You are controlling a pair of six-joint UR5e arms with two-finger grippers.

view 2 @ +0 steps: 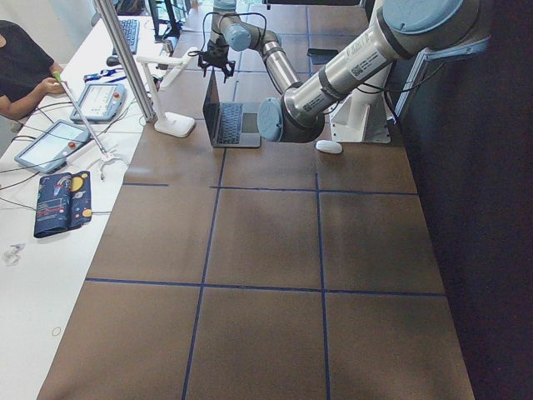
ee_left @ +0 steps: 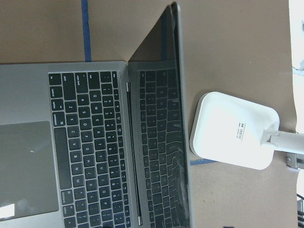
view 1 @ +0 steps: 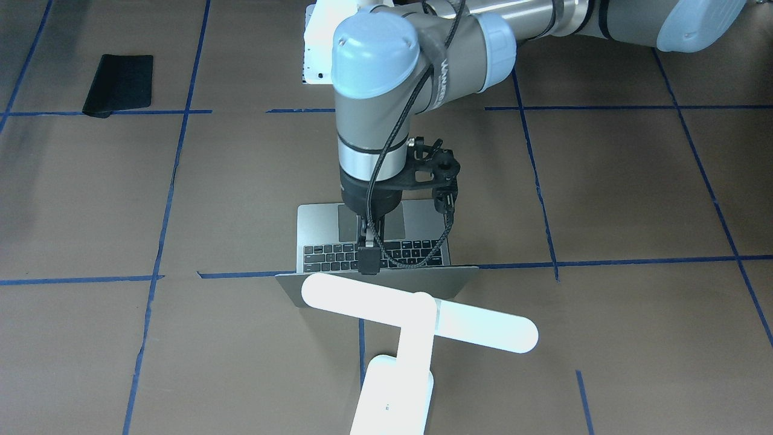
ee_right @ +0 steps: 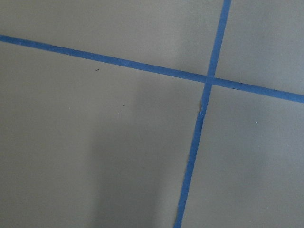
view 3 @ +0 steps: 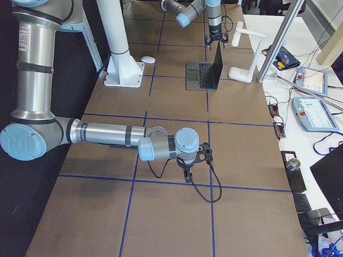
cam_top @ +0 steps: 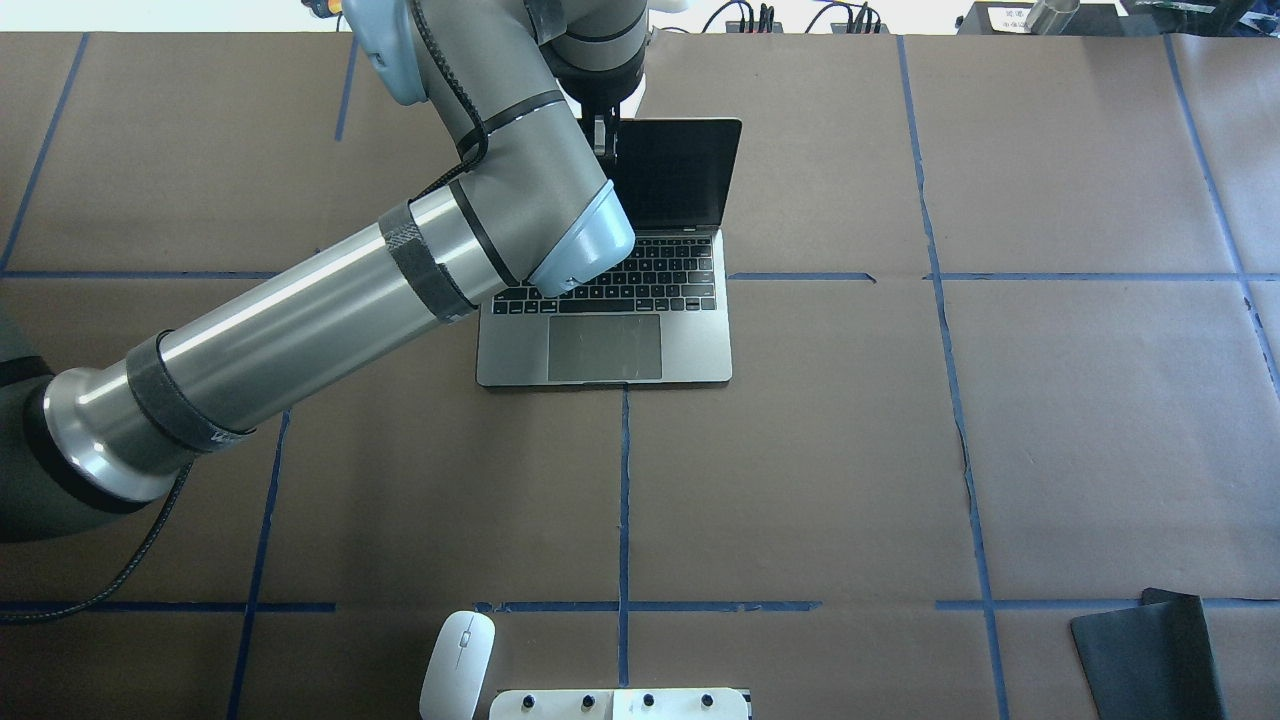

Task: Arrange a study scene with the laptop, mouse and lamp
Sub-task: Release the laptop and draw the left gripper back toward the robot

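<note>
The laptop (cam_top: 690, 350) is set open near the middle of the tabletop (cam_top: 900, 450), with its dark screen raised and its keyboard turned toward the robot. In the overhead view the left gripper (cam_top: 607, 133) is seen at the top edge of the lid, near its middle. Its jaws are open, not clenched on the lid. Much of the keyboard's left side is covered in that view by the left arm (cam_top: 300, 330).

The lamp (view 1: 483, 329) is placed just behind the lid, at 12 o'clock from the laptop. The mouse (cam_top: 457, 660) lies at 7 o'clock, well apart, just beside the robot pedestal (cam_top: 620, 703). A black mouse pad (cam_top: 1150, 655) lies far off at 4 o'clock.

The right gripper (view 3: 187, 174) is held low over bare tabletop, well apart from everything else. The state of its jaws cannot be told.
</note>
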